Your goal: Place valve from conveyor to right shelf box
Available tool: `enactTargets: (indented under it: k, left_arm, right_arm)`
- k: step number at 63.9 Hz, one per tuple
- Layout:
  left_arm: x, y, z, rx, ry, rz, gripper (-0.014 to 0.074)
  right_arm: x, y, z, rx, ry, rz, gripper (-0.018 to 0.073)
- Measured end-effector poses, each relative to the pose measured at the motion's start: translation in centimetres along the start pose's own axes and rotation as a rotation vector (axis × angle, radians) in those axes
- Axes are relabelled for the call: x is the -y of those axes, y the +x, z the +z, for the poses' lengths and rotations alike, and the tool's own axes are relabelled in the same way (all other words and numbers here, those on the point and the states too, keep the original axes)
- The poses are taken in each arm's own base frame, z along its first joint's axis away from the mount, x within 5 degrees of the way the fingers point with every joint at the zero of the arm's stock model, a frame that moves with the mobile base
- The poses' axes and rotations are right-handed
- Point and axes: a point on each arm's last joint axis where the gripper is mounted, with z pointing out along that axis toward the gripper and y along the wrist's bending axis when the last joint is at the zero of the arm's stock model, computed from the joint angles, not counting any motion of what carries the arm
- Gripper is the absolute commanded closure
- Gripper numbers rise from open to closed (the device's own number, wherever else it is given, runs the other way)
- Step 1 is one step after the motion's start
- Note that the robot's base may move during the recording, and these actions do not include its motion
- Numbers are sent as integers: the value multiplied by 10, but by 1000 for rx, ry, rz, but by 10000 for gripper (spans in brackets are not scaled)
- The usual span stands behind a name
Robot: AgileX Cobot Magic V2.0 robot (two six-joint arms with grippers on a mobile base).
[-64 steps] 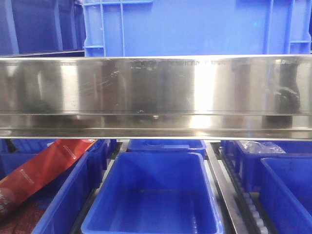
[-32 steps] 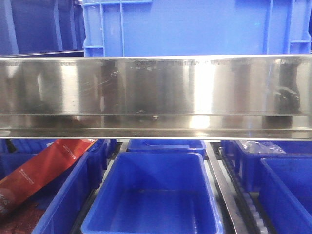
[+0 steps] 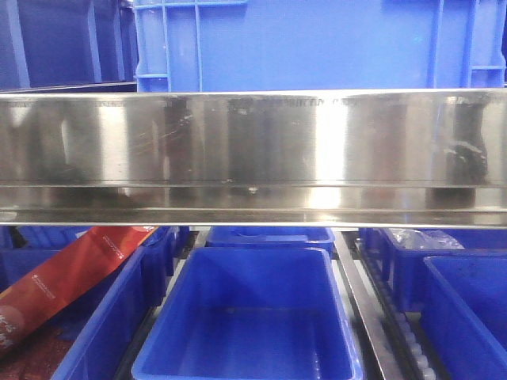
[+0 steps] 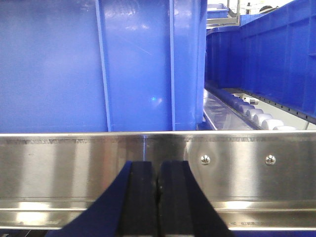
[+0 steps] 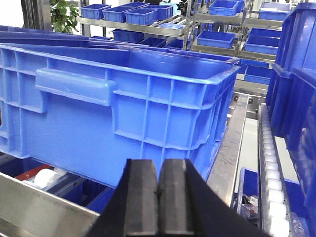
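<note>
**Shelf front, both arms empty-handed**

Grippers: left gripper [image 4: 158, 180] with its two black fingers [image 4: 142, 197] pressed together, nothing between them, facing a brushed steel rail [image 4: 74, 173] that carries two screws [image 4: 205, 159]. Right gripper [image 5: 158, 185] likewise closed on nothing, fingers [image 5: 175, 197] touching.

Crates: large blue crate [image 4: 98, 64] standing just behind the rail in the left wrist view; ribbed blue crate with a moulded handle [image 5: 123, 103] ahead of the right gripper, beside a roller track [image 5: 269, 148].

Front view: wide steel shelf beam [image 3: 253, 154] across the middle; blue crate [image 3: 317, 39] above it. Below, an open blue box [image 3: 249, 317] at centre, a box at right [image 3: 467, 317], and a box at left holding a red packet [image 3: 71, 273].

Valve: not visible in any view. Conveyor: visible in both wrist views.
</note>
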Motion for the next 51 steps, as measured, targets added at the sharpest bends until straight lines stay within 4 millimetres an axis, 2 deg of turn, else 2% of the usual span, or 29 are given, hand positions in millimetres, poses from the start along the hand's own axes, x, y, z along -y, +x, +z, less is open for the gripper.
enactTargets:
  k: [20, 36, 51]
  left_arm:
    - [0, 0, 0, 0, 0, 0, 708]
    - [0, 0, 0, 0, 0, 0, 708]
    - [0, 0, 0, 0, 0, 0, 708]
  right_arm:
    - [4, 6, 0, -10, 53, 3, 721]
    - [18, 38, -11, -20, 271, 29, 721]
    - [22, 78, -20, 17, 398, 70, 721]
